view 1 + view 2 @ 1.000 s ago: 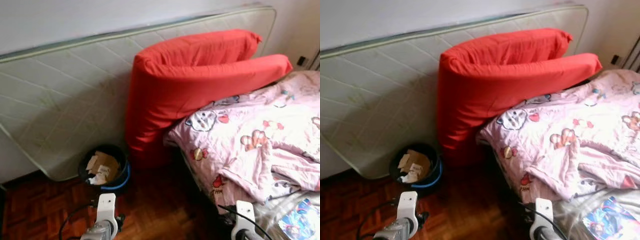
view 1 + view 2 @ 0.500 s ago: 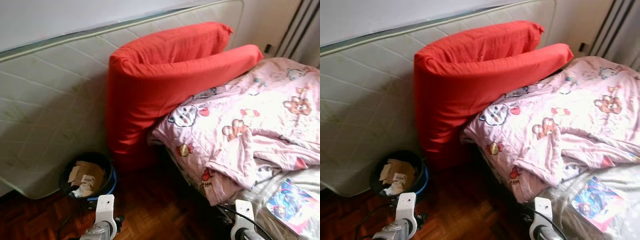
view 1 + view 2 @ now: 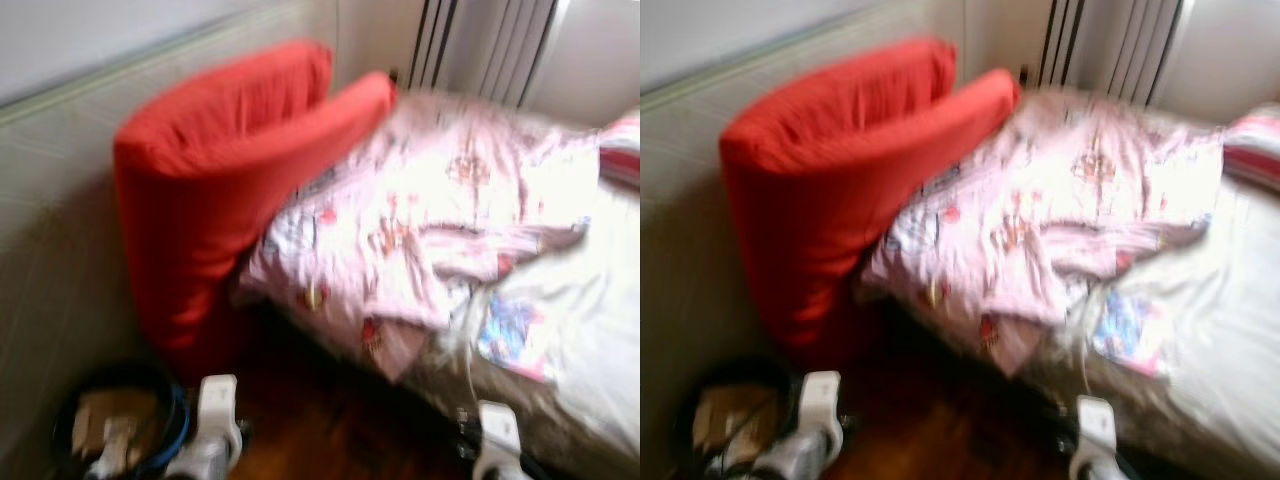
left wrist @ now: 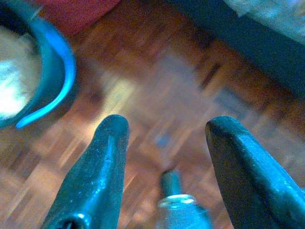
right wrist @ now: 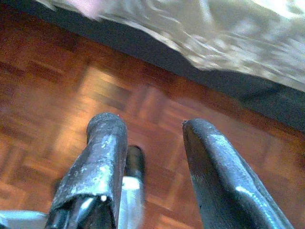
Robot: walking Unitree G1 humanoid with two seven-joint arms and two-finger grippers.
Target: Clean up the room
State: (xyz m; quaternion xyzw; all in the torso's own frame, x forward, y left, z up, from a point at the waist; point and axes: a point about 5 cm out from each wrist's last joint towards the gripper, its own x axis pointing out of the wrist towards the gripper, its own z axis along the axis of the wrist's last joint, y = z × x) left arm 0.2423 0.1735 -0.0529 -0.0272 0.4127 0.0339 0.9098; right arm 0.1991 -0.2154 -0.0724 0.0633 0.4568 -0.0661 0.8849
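Note:
The eye views are blurred. A crumpled pink patterned blanket (image 3: 440, 200) lies across the bed (image 3: 600, 300). A colourful book (image 3: 510, 335) rests on the sheet near the bed's front edge. A folded red cushion (image 3: 200, 190) leans between the bed and a pale mattress (image 3: 50, 230) standing against the wall. A dark bin with a blue rim (image 3: 120, 430) holds cardboard scraps. My left gripper (image 4: 164, 126) hangs open over the wood floor beside the bin (image 4: 33, 76). My right gripper (image 5: 152, 121) hangs open over the floor by the bed's edge (image 5: 200, 43).
Dark parquet floor (image 3: 330, 430) runs between the bin and the bed. Curtains hang behind the bed's far side. A striped pillow (image 3: 620, 150) lies at the far right. My arms (image 3: 210, 420) show at the bottom edge.
The camera has swung to the right, so the whole scene has shifted left and blurred, and more of the bed shows. Nothing in the room has moved, and both grippers still hang low.

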